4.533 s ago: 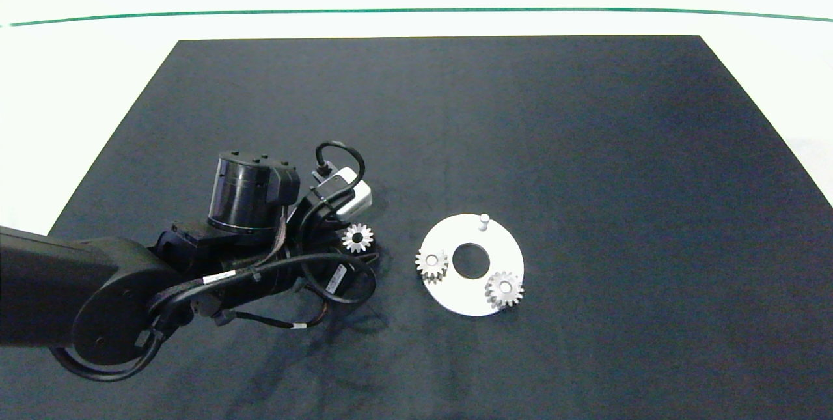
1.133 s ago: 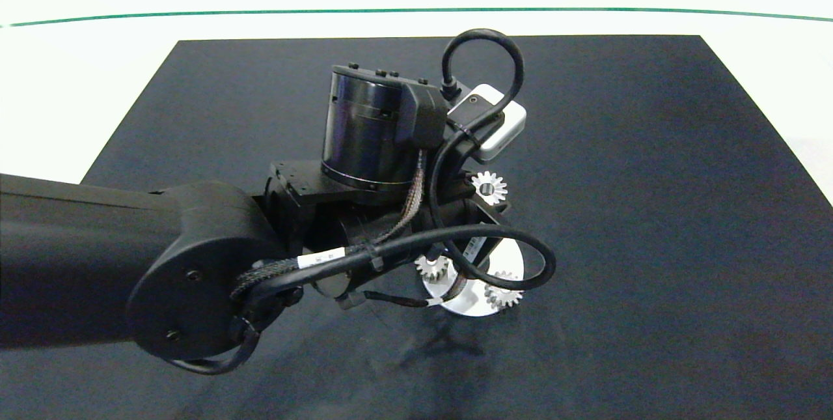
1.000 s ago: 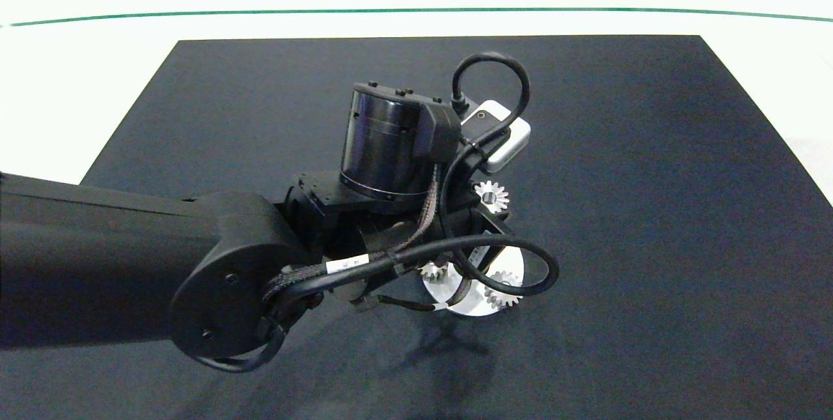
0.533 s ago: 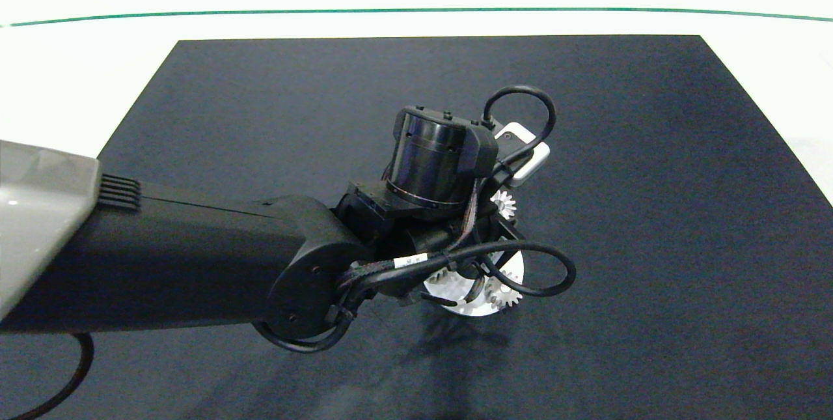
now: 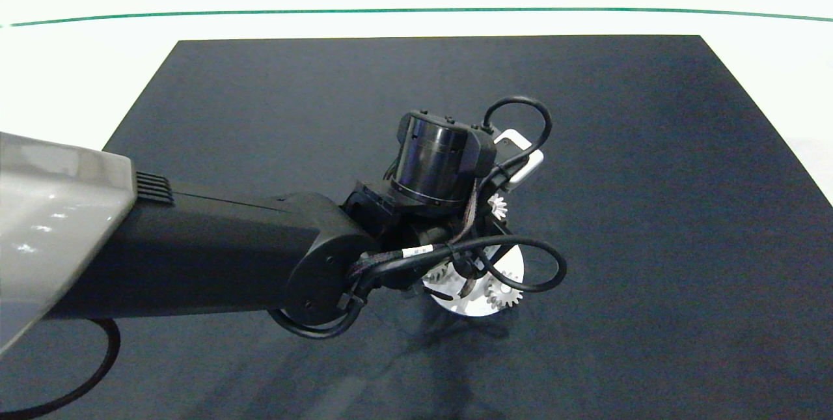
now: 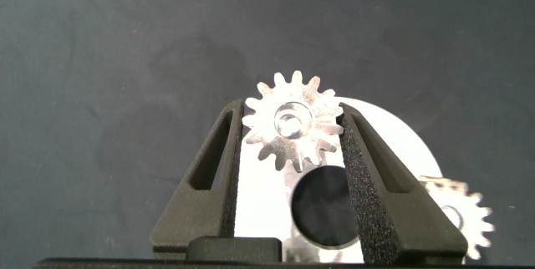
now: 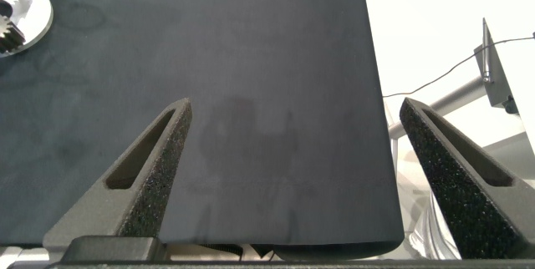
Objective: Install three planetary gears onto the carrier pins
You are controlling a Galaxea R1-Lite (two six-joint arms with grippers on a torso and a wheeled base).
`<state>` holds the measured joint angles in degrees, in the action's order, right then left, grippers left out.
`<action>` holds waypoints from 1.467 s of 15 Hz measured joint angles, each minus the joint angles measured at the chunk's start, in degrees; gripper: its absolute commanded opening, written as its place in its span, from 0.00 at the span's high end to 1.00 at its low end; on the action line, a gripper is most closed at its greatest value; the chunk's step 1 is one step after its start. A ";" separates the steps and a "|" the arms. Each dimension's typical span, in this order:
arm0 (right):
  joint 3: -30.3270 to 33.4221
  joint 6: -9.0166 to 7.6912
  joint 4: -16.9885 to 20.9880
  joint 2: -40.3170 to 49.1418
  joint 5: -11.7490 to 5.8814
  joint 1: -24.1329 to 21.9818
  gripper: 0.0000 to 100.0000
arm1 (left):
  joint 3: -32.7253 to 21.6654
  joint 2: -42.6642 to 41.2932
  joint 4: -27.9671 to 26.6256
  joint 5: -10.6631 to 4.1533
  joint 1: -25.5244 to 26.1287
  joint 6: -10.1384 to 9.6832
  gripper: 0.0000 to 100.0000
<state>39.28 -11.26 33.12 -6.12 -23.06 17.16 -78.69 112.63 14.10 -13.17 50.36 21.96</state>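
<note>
Left hand (image 6: 292, 131) clamped on silvery pointed-tooth gear (image 6: 293, 131), round centre hole, above white disc (image 6: 393, 148).

A black mat (image 5: 638, 211) covers most of the white counter (image 5: 78, 81) — a thin green line (image 5: 260, 14) runs across the counter's far side, beyond the mat's far edge

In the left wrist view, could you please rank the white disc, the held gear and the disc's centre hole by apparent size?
1. white disc
2. held gear, though it is nearer the camera
3. centre hole, partly cut off, so its rank is unsure
</note>
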 measured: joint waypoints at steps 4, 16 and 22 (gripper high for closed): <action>0.00 0.00 0.00 0.15 0.00 0.11 0.00 | -0.13 0.21 0.00 0.00 -0.23 0.00 0.96; 0.24 0.50 0.00 0.22 -0.02 0.63 0.00 | -0.33 1.29 0.02 -0.02 -0.11 -0.02 0.96; 0.22 0.50 0.00 0.20 0.00 0.66 0.00 | -0.74 1.71 0.04 -0.02 -0.17 -0.02 0.96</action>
<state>39.50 -10.76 33.12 -5.92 -23.06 17.82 -79.43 114.34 14.14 -13.19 50.19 21.93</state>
